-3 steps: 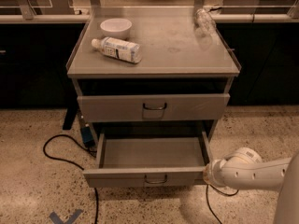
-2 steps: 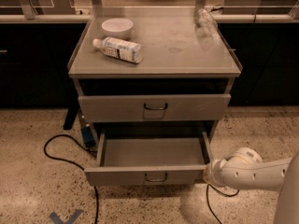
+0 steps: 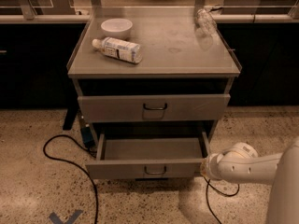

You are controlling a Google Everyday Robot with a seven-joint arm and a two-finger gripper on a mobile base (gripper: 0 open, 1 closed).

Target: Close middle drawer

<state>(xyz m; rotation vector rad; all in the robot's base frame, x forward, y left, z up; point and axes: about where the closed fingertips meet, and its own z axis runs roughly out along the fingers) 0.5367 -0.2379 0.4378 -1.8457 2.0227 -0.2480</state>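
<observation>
**MIDDLE DRAWER CLOSURE: OFF-CENTRE CONTACT AT THE FRONT PANEL**

**Camera view.** The middle drawer [image 3: 140, 168] is shown pulled well out of the cabinet [image 3: 154, 69], below the taller-fronted drawer [image 3: 191, 107]. Its flat grey tray is exposed, and its wire handle [image 3: 155, 170] sits central on the low front panel. The gripper [image 3: 205, 167] is located at the right end of that panel, at or against the front corner. Whether it is spread or pressed together cannot be told.

**Hazards.** The contact point is judged to lie far from the drawer's centre line.
- A push applied at one corner may skew the drawer on its runners, and a jam may result.
- The gripper may be deflected off the panel's right edge if the push is not kept square.
- If the cabinet is jolted, the bottle [image 3: 119, 49] lying on its top may be set rolling.

**Edges and clearance.** Open room is available behind the panel for the full closing stroke. The cabinet's right front post stands just behind the gripper and is to be treated as a pinch point. A black cable [image 3: 96, 204] loops across the floor [image 3: 32, 190] at the left, and another lies beneath the arm.
</observation>
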